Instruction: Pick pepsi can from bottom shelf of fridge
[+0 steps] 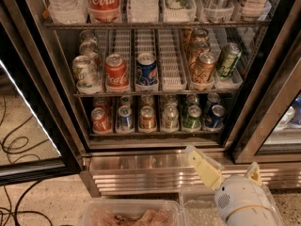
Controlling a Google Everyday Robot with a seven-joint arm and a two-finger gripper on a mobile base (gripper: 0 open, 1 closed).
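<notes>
The fridge (28, 79) stands open in front of me. Its bottom shelf (155, 134) holds a front row of small cans in lanes. A small dark blue can at the right end of that row looks like the pepsi can (215, 116). Another blue can (125, 118) stands second from the left. I cannot read either logo. My gripper (228, 171) is at the lower right, below the shelf and in front of the ribbed steel base (141, 171). Its cream fingers (202, 166) are spread apart and hold nothing.
The taller shelf above holds a large Pepsi can (146, 69), a Coca-Cola can (116, 72), and green and orange cans in white slotted trays. The glass door (23, 140) hangs open at left. Cables lie on the floor at left. A clear plastic bin (131, 214) sits at the bottom.
</notes>
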